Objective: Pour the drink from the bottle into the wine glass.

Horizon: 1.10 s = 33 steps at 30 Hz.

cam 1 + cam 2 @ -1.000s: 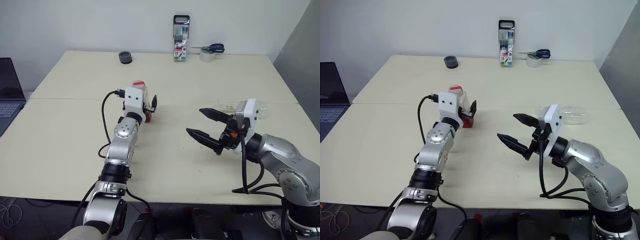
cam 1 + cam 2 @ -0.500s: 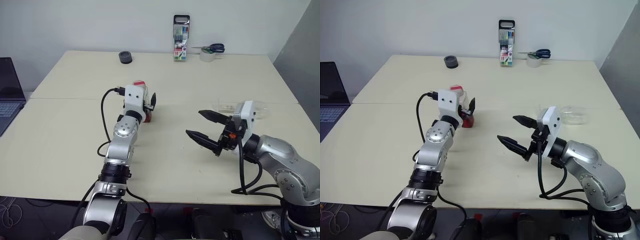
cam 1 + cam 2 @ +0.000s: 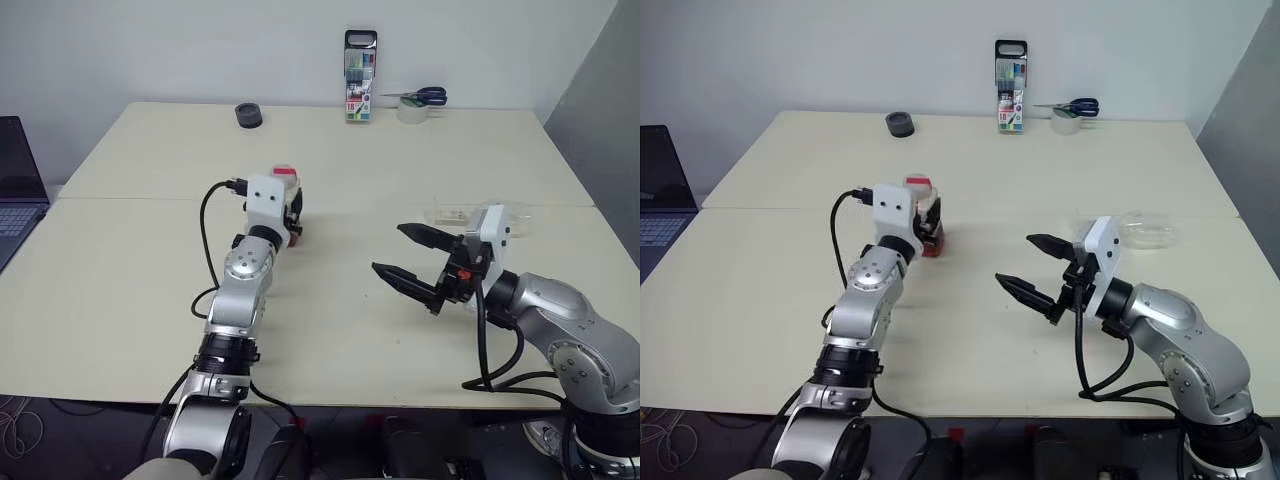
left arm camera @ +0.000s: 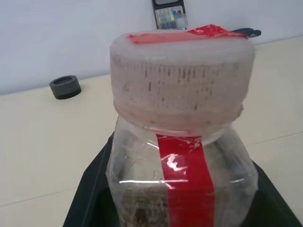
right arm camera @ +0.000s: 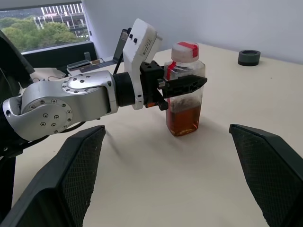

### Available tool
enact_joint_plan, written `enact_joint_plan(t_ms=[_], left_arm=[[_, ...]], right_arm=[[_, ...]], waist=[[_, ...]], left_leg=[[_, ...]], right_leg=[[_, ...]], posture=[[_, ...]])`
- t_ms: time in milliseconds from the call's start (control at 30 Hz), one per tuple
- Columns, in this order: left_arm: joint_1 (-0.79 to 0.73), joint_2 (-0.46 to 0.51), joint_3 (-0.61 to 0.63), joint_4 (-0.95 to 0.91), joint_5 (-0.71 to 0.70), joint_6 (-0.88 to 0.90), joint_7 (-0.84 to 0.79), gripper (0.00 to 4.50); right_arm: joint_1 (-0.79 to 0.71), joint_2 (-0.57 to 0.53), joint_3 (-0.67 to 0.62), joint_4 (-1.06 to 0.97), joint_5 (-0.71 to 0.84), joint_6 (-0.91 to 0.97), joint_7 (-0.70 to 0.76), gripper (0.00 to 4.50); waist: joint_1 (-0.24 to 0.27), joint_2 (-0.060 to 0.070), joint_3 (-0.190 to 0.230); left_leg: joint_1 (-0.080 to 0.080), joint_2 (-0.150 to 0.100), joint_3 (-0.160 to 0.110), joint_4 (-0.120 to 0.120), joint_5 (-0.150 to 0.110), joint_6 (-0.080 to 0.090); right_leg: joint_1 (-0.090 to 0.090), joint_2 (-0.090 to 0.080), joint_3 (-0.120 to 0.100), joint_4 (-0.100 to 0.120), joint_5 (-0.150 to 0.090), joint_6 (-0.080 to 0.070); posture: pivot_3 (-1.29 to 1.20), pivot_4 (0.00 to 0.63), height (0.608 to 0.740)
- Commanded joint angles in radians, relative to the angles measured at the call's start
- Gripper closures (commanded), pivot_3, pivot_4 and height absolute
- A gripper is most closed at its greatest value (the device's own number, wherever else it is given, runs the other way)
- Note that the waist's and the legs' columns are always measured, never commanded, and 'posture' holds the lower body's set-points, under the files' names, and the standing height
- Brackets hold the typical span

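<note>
Left gripper is clamped on the bottle mid-worktop; right gripper gapes empty. Next: lift, uncap, find the glass.

Along the far edge of the pale desk stand a dark round cap-like ring at about eleven o'clock, an upright marker pack at twelve, and blue-handled scissors lying on a tape roll at one, with a laptop at nine.
</note>
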Motion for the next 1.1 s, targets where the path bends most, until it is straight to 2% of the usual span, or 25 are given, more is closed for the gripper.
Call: enact_joint_plan(t_ms=[33,167,300,500,833,1100], left_arm=[[0.022,0.020,-0.005,-0.049,-0.055,-0.046,-0.102,2.72],[0.019,0.044,-0.017,-0.046,-0.117,-0.074,-0.238,2.72],[0.013,0.081,-0.084,-0.062,-0.232,-0.010,-0.513,2.72],[-0.051,0.116,-0.147,0.006,-0.266,-0.047,-0.749,2.73],[-0.172,0.096,-0.165,0.182,-0.264,-0.138,-0.931,2.74],[-0.222,0.076,-0.159,0.282,-0.244,-0.218,-0.955,2.74]], right_arm=[[-0.020,-0.010,-0.026,-0.042,0.006,-0.016,-0.005,0.00],[-0.011,-0.018,-0.050,-0.074,0.023,-0.003,-0.028,0.00],[0.031,-0.031,-0.068,-0.142,0.017,0.016,-0.075,0.00],[0.055,-0.030,-0.078,-0.210,0.025,0.030,-0.137,0.00],[0.099,-0.016,-0.103,-0.270,0.017,0.015,-0.212,0.00],[0.074,-0.017,-0.100,-0.303,0.016,0.035,-0.277,0.00]], waist=[[0.002,0.000,0.000],[0.003,0.000,0.000],[0.006,0.000,0.000],[0.004,0.000,0.000],[0.002,0.000,0.000],[0.002,0.000,0.000]], left_leg=[[0.000,0.000,0.000,0.000,0.000,0.000],[-0.001,0.000,0.000,0.001,0.000,0.000],[-0.002,-0.001,-0.001,0.001,0.000,0.000],[-0.001,-0.001,-0.001,0.001,0.000,0.001],[-0.002,0.000,-0.001,0.001,-0.001,0.002],[-0.002,0.000,-0.001,0.001,-0.001,0.002]], right_leg=[[0.000,0.000,0.000,0.000,0.000,0.000],[0.000,0.000,0.000,0.000,0.000,0.000],[0.000,0.000,-0.002,0.000,0.000,0.000],[0.000,0.000,-0.001,-0.001,0.000,0.000],[-0.001,0.001,-0.001,0.000,0.000,0.000],[-0.001,0.001,-0.001,0.000,0.000,0.000]], posture=[[0.00,0.150,0.740],[0.00,0.150,0.740],[0.00,0.150,0.740],[0.00,0.150,0.740],[0.00,0.150,0.740],[0.00,0.150,0.740]])
